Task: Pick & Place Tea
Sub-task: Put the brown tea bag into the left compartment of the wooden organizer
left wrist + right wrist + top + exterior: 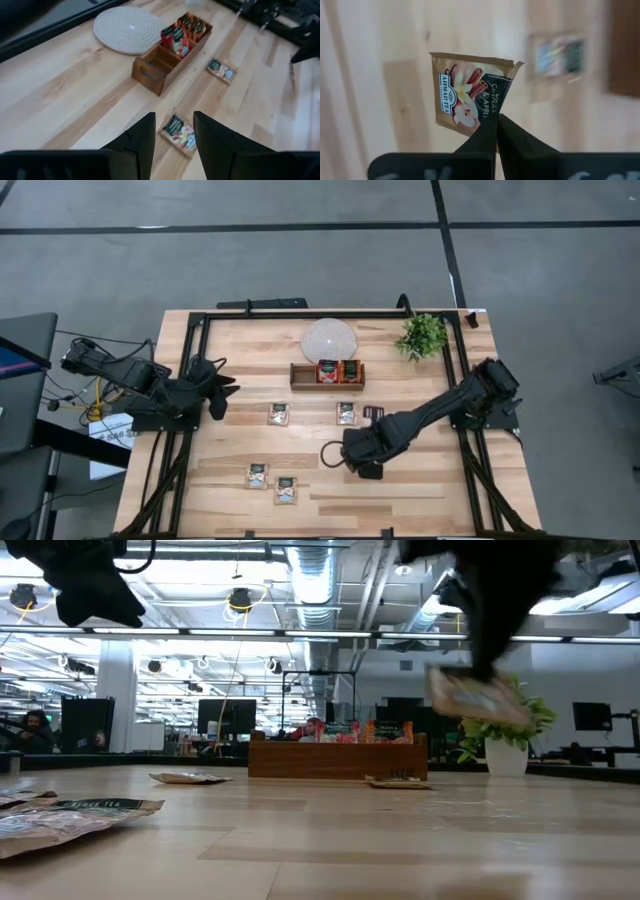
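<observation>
My right gripper (496,117) is shut on a pale beige tea sachet (470,95) and hangs over the table's middle (350,452). In the low view the sachet (478,697) is in the air below the dark fingers. Several more sachets lie flat on the table (279,414) (346,413) (258,474) (287,489). Red sachets (338,371) stand on edge in the wooden tray (300,376). My left gripper (222,385) (174,125) waits open above the table's left side, holding nothing. My right gripper pinches the sachet between its two fingertips at one edge, near a corner (492,109). The fingers come from above, pointing down. The sachet is lifted clear of the table and sits tilted below the fingers (470,690), its printed face toward the wrist camera.
A round white mat (330,340) lies behind the tray, and a small potted plant (422,335) stands at the far right. A small dark part of my right gripper shows beside one sachet. A black frame (300,314) runs along the table's edges.
</observation>
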Robot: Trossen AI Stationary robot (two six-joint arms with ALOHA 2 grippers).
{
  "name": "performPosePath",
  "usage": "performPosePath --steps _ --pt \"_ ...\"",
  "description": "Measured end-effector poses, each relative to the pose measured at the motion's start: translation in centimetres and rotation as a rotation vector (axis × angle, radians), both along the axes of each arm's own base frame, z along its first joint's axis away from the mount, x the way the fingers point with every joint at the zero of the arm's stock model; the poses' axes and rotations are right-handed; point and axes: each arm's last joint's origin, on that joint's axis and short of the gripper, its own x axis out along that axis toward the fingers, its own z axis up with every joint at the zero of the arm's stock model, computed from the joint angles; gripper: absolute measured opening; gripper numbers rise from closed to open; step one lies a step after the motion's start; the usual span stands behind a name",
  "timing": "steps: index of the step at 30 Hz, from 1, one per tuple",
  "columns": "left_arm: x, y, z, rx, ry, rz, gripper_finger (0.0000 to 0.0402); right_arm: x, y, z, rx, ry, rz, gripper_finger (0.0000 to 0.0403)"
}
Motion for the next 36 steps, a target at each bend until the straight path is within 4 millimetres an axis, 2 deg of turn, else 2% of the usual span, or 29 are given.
performPosePath --steps 6,14,18,25,30,36 --pt "0.3 -0.1 0.4 -0.021 -0.053 0.0 0.0124 1.6 -1.8 4.3 -0.135 -0.1 0.028 0.0" --pt "1.0 -0.4 1.1 -0.056 -0.142 -0.001 0.0124 3.6 -5.6 7.7 -0.299 -0.188 0.071 0.0" --pt "1.9 -0.8 1.5 -0.073 -0.189 -0.011 0.0124 4.4 -7.8 8.5 -0.351 -0.214 0.076 0.0" --pt "4.9 -2.0 1.8 -0.059 -0.258 -0.079 0.0124 6.5 -10.5 9.6 -0.396 -0.34 0.128 0.0" --pt "7.3 -2.2 2.1 -0.025 -0.338 -0.069 0.0124 7.4 -11.7 10.1 -0.431 -0.396 0.17 0.0" --pt "9.9 -1.0 2.2 -0.012 -0.426 0.013 0.0124 7.5 -12.1 10.2 -0.422 -0.396 0.207 0.0"
